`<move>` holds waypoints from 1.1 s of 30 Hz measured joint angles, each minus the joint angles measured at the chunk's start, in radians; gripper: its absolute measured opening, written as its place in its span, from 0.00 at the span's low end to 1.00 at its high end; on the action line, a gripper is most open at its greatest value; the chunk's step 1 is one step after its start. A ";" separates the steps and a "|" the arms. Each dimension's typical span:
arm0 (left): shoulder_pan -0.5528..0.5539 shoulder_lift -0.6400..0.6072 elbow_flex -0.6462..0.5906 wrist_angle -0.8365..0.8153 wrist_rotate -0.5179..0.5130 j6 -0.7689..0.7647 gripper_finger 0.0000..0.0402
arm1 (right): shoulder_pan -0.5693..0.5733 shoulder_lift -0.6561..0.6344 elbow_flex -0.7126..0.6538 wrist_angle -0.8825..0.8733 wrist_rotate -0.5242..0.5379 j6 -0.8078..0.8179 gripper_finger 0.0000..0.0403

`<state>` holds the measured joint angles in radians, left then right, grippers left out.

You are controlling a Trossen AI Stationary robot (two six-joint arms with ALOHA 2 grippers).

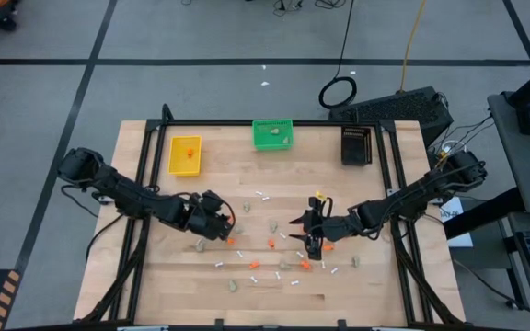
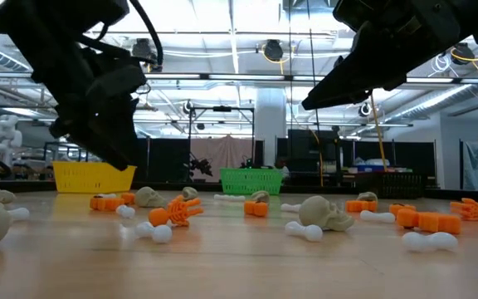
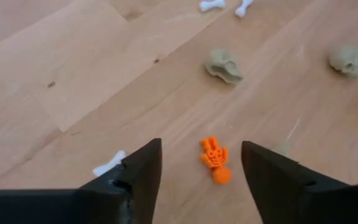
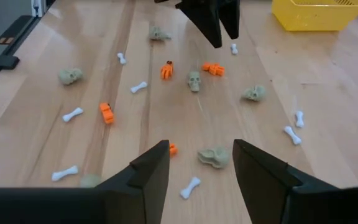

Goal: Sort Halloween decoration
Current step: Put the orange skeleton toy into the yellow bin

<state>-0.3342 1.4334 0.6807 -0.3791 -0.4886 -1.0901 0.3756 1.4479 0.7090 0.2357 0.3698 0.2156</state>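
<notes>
Orange skeleton figure (image 3: 215,159): lying loose on the wooden surface (image 3: 73,74), seen in the left wrist view between the spread fingers of the left gripper (image 3: 201,171), slightly nearer one finger; long axis pointing roughly away from the gripper, along the gap, not across it. Left gripper judged the nearer, hung just above the piece, open and empty. Beige skulls (image 3: 224,65) and white bones (image 3: 109,164) scattered around it. Right gripper (image 1: 314,241) recorded over the middle cluster, open, nothing held. Yellow bin (image 1: 185,154), green bin (image 1: 272,134) and black bin (image 1: 356,144) ranged along the far edge, well apart.
</notes>
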 joint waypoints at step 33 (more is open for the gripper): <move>-0.059 0.119 0.000 0.106 0.014 -0.003 0.64 | -0.008 0.000 0.000 -0.002 -0.004 0.000 0.40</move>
<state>-0.3931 1.5528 0.6807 -0.2733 -0.4744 -1.0929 0.3679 1.4479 0.7090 0.2333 0.3656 0.2153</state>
